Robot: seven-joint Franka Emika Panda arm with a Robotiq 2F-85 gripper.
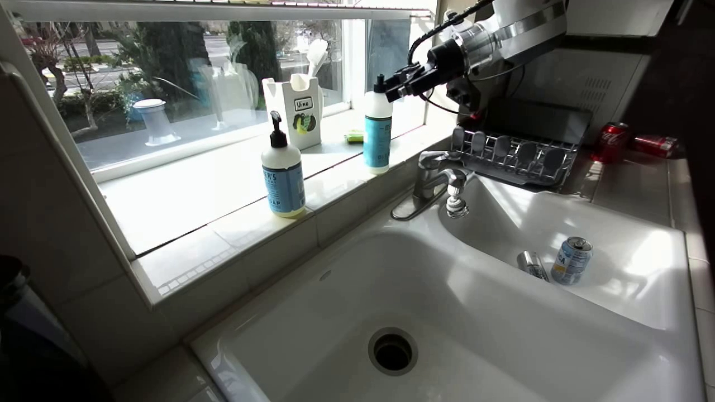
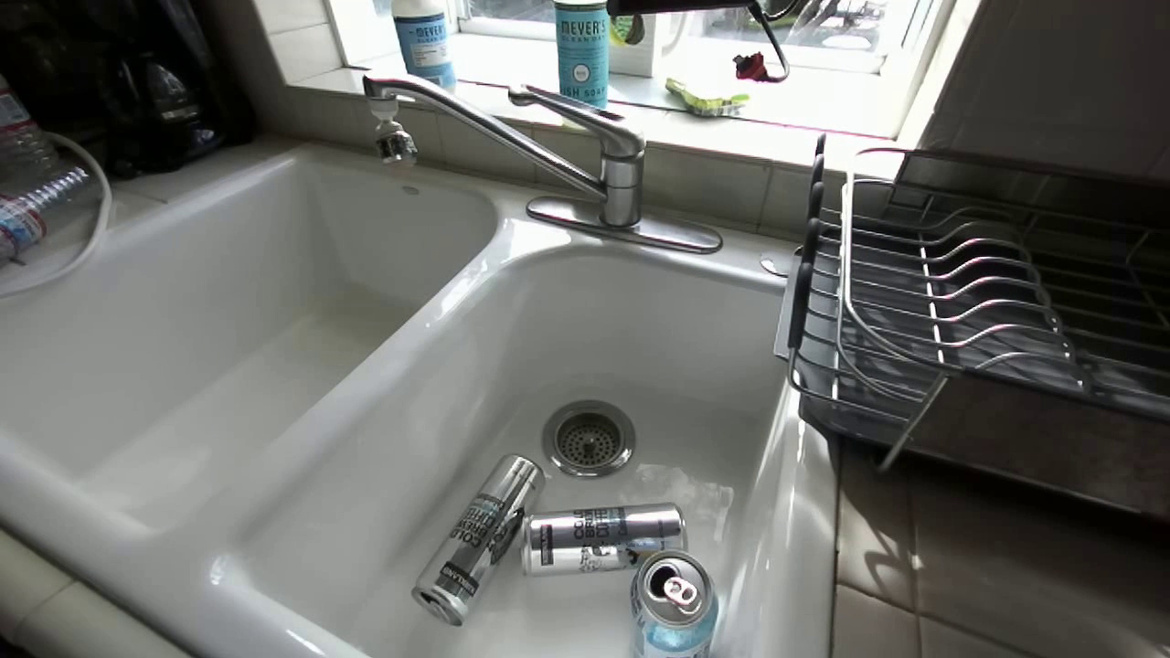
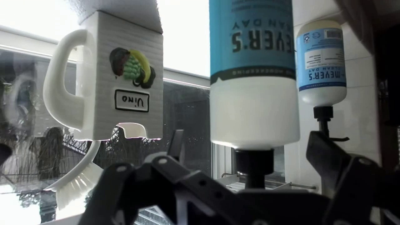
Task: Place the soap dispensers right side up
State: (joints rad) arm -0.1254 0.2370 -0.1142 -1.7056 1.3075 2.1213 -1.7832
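- Your tool (image 3: 247, 145) sits nearest the lens, across the bottom of the wrist view; its fingers (image 3: 326, 153) stand spread apart, and nothing looks clamped between them
- Both the teal-labelled dispenser (image 1: 378, 134) and the blue-labelled dispenser (image 1: 284, 184) stand right side up on the windowsill (image 1: 246, 229) in an exterior view, so the placing seems done or close to it; their lettering looks inverted in the wrist view because that picture is upside down
- If you mean to leave, hold that spread and back straight out, without twisting, so neither finger hooks the black pump (image 3: 254, 161)
- If you want a regrip, centre on the white shoulder and close slowly; so tall and narrow a dispenser would probably tip before it slid, and the sink (image 1: 313, 301) lies below the windowsill's front edge
- Relative to your tool, the teal-labelled dispenser is straight ahead, right of centre in the wrist view, its neck showing between the fingers with a gap on each side; you cannot tell how deep the tips reach
- Well apart from the tool, the blue-labelled dispenser shows in the upper right of the wrist view
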